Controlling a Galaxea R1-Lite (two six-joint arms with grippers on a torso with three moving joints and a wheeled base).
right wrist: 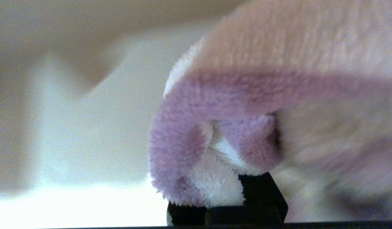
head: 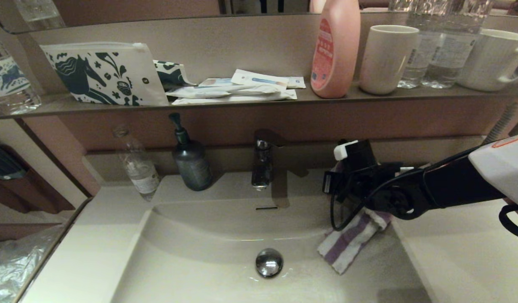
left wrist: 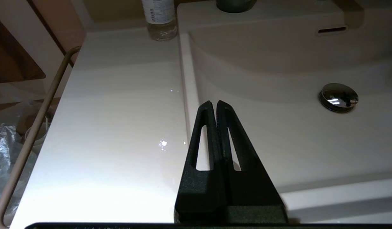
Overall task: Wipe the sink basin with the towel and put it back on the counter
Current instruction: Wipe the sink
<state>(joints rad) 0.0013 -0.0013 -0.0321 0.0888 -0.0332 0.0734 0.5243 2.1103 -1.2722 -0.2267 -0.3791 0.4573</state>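
Observation:
The purple and white striped towel (head: 351,242) hangs from the right rim down the right wall of the sink basin (head: 208,252), with its lower end on the basin floor. My right gripper (head: 374,210) is shut on the towel's upper end, at the edge of the counter (head: 460,252). In the right wrist view the bunched towel (right wrist: 215,127) covers the fingers (right wrist: 262,197) almost fully. The chrome drain plug (head: 269,262) sits left of the towel. My left gripper (left wrist: 214,103) is shut and holds nothing. It hovers over the basin's left rim, out of the head view.
A chrome faucet (head: 262,164), a dark pump bottle (head: 191,162) and a clear bottle (head: 136,166) stand behind the basin. The brown shelf (head: 259,103) above carries a horse-print pouch (head: 103,73), a pink bottle (head: 335,46) and cups (head: 387,57). A rail (left wrist: 33,136) edges the left counter.

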